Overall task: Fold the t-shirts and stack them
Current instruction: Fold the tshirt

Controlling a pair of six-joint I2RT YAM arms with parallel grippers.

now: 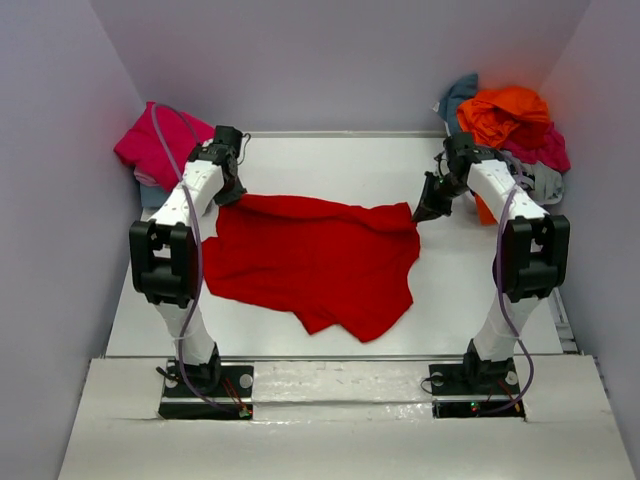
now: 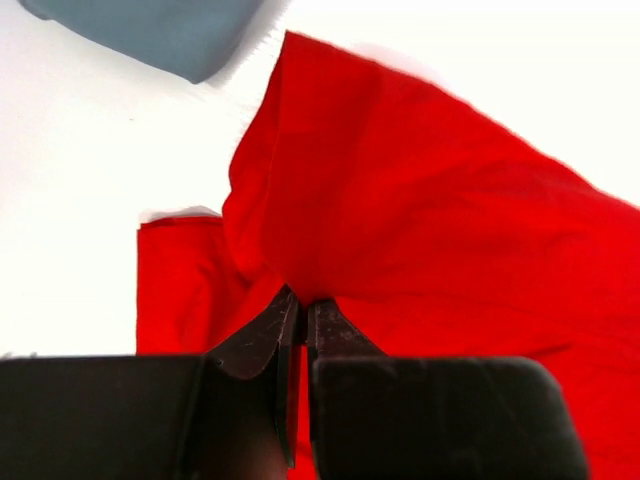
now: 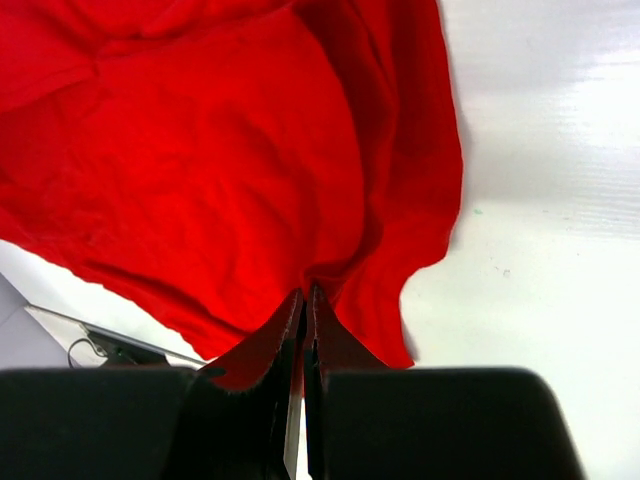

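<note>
The red t-shirt (image 1: 310,260) lies spread and rumpled across the middle of the desk (image 1: 330,160), its long axis running from 9 to 3 o'clock. We hold it by its far edge. The left claw (image 1: 235,192) is pinched tight on the corner at about 10 o'clock and the right claw (image 1: 425,210) on the corner at about 2 o'clock. From both claws the body of the shirt trails toward 6 o'clock, toward the arm bases, so we judge that the next move turns on this far edge. Each arm is nearest its own corner.

Beyond the shirt, a magenta stack (image 1: 150,145) sits at 10 o'clock and an orange-topped heap (image 1: 510,120) at 2 o'clock. We can read no brand, label or writing anywhere.
</note>
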